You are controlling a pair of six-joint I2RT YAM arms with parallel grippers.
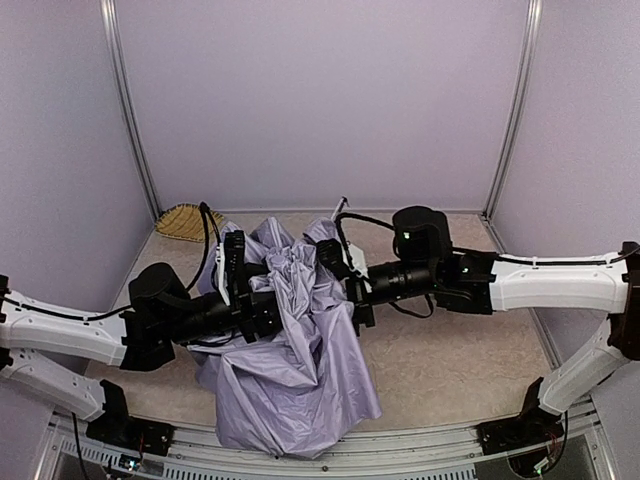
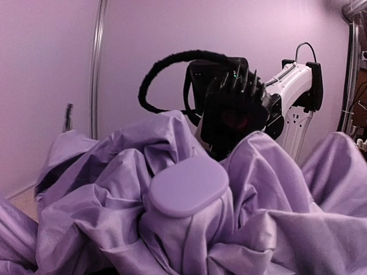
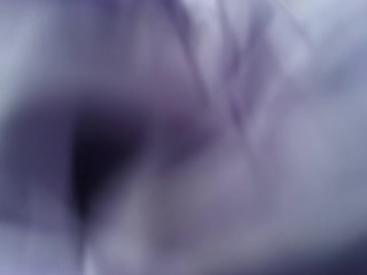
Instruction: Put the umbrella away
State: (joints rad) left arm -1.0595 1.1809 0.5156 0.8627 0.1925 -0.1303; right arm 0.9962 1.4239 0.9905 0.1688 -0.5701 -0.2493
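The umbrella [image 1: 290, 380] is held up crumpled above the table [image 1: 450, 370] between both arms. Its fabric covers the left gripper [image 1: 265, 300] and the right gripper [image 1: 350, 278], so whether each is spread or pinching cannot be told. The right wrist view shows only blur.

Enclosure seen from above. Three plain pale-lavender wall panels [image 1: 320, 100] met at a silver left post [image 1: 133, 120] and a silver right post [image 1: 512, 110]. The table [image 1: 460, 360] was beige and speckled. A woven straw-coloured item [image 1: 183, 220] lay in its rear-left corner. Lighting was soft and even.
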